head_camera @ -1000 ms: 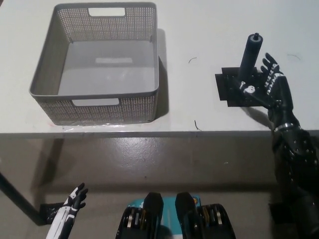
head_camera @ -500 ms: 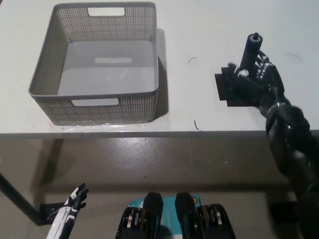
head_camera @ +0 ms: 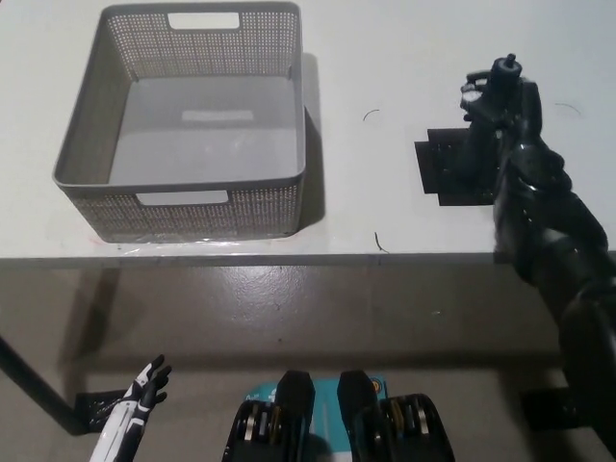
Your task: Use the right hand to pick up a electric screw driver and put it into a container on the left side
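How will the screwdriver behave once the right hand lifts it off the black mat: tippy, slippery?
Probably rigid: the screwdriver looks like a hard dark cylinder. It stands upright and tall, so it may tip if the right hand loosens. Smooth sides could slip; the hand wraps it near the top. The left hand rests low.

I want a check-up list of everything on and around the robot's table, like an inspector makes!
Surface: white table, a few small dark marks.
Job's things: electric screwdriver upright in the right robot hand, above a black mat; grey mesh basket on the left, nothing seen inside.
Clutter: nothing seen.
Robot hands: right shut on the screwdriver; left robot hand resting low, below the table edge, fingers apart.
Cables: nothing seen.
Surroundings: grey floor.
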